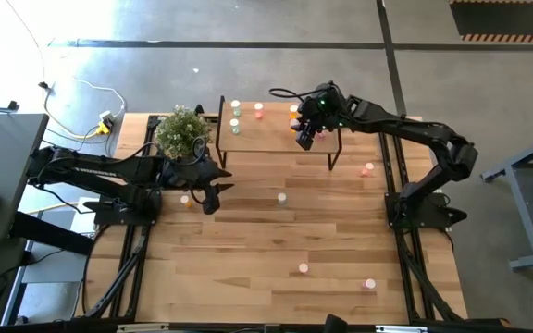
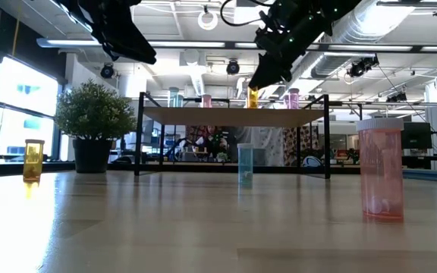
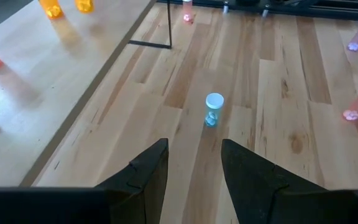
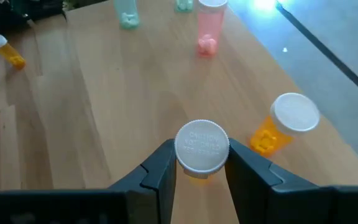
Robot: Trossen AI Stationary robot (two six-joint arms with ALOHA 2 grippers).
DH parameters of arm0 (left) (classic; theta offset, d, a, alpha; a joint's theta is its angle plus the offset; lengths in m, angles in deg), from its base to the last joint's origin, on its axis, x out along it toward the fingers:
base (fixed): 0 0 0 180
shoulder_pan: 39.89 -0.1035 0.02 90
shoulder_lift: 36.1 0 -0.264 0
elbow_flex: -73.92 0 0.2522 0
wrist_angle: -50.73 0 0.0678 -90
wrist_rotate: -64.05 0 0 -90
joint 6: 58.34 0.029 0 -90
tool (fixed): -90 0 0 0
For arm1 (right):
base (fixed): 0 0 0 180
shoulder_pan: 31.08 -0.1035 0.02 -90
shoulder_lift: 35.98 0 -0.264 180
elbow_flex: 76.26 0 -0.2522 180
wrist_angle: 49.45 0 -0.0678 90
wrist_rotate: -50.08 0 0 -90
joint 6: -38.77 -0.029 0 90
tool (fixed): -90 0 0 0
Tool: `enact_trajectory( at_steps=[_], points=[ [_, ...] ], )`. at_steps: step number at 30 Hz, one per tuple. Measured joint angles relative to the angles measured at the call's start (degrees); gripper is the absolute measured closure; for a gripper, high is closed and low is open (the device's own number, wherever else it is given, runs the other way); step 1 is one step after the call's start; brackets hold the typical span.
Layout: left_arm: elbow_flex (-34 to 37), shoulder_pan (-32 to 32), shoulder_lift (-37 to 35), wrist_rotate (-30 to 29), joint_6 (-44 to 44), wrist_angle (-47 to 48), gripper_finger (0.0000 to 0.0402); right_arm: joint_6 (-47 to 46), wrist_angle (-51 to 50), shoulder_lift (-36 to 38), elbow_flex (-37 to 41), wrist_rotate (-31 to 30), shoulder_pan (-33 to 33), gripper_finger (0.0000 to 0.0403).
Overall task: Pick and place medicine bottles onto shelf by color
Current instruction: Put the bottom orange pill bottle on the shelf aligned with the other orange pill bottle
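Taking the shelf [image 1: 276,136] as the marker: left of it stand the potted plant [image 1: 183,131] and the left gripper [image 1: 213,196], raised over the slatted wooden table [image 1: 248,250] with its fingers apart and nothing between them. The left wrist view shows what lies ahead of those fingers: a pale green bottle [image 3: 213,109] upright on the planks, in front of the shelf's black legs. Over the shelf's right end the right gripper [image 4: 199,169] hangs, its fingers clamped on an orange bottle [image 4: 202,148]. Its wrist view shows the white cap held between the pads, with a second orange bottle [image 4: 283,126] standing just beside it on the shelf top.

The low view alone shows the room: white ceiling ducts, windows to the left, and a pink bottle [image 2: 379,168] up close.

The gripped bottle stands upright, cap upward, long axis vertical.
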Motion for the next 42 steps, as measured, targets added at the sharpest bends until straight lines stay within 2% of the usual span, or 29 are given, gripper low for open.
enact_trajectory(
  at_steps=[25,36,42],
  points=[
    [0.00,0.02,0.00,0.00,0.00,0.20,0.0261,-2.10,0.00,-1.97,0.09,-1.79,-0.02,0.0292],
    [0.00,0.02,0.00,0.00,0.00,0.20,0.0261,-1.94,-0.14,-2.08,0.02,-4.17,-0.02,0.0230],
    [0.00,0.02,0.00,0.00,0.02,0.20,0.0261,-1.93,0.15,-1.66,-0.09,-4.26,-0.02,0.0223]
  ],
)
